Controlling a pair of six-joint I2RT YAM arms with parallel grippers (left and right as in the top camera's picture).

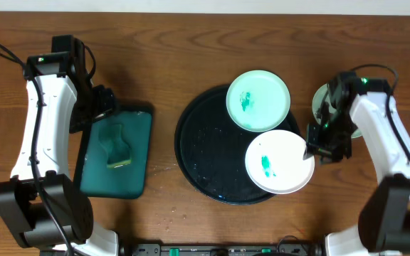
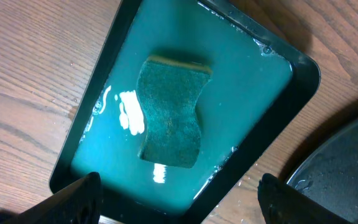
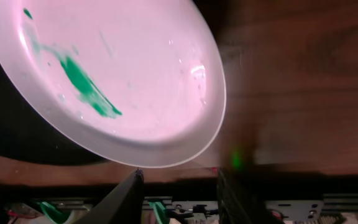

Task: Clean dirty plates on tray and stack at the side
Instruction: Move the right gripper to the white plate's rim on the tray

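- Grasping step, by my reading: smeared white plate (image 1: 279, 161) overhangs the tray's (image 1: 198, 142) right rim; right gripper (image 3: 180, 186), jaws apart, moves in at its edge and must clamp it.
- Left gripper (image 2: 180, 208) gapes above the sponge (image 2: 169, 112), left of the tray.

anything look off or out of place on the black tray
Yes. The white plate hangs over the lower right rim of the black tray, and the mint plate overhangs its upper right rim. Neither lies fully inside, and both carry green smears.

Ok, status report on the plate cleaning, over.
Left gripper open over sponge. Right gripper open at white plate rim, no grip. It and mint plate on black tray, both smeared. Nothing in the way.
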